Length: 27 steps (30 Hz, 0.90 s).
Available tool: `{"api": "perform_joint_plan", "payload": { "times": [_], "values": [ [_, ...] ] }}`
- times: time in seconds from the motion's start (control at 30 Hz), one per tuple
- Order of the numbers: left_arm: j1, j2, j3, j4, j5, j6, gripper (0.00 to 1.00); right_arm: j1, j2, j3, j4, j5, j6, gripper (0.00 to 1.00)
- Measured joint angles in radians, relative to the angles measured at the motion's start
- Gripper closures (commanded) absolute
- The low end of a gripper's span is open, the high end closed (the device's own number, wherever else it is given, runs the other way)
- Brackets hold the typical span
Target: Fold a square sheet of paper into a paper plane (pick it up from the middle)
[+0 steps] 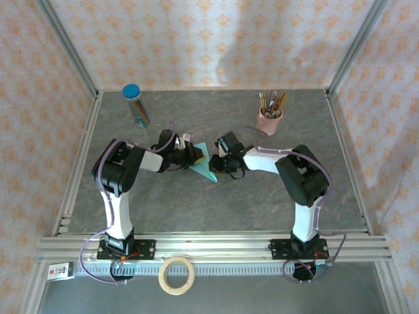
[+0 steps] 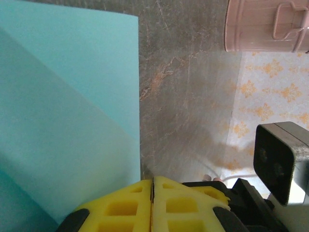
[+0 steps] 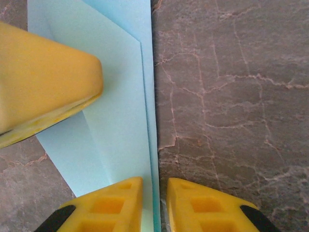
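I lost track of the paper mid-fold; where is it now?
In the top view the folded turquoise paper sits near the centre, between the left gripper and the right gripper, nearer the arms than the pink pencil cup.

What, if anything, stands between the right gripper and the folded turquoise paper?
Nothing visible does. The right gripper straddles the folded paper at its long edge, while the left gripper rests on the sheet off to one side.

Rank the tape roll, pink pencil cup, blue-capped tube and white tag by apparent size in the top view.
1. tape roll, though it lies nearer the camera than the cup and tube.
2. pink pencil cup and blue-capped tube: too alike to rank.
3. white tag, smallest.
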Motion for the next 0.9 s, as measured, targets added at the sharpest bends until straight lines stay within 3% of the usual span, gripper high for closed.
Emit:
{"api": "perform_joint_plan", "payload": {
  "times": [0.47,0.9],
  "values": [
    [0.000,-0.085,0.000,-0.051,-0.095,0.023,0.90,0.000,-0.004,-0.013,0.018,0.005,0.004,0.81],
    [-0.020,-0.085,0.000,-0.061,-0.096,0.026,0.92,0.002,-0.004,-0.014,0.019,0.013,0.005,0.82]
  ]
}}
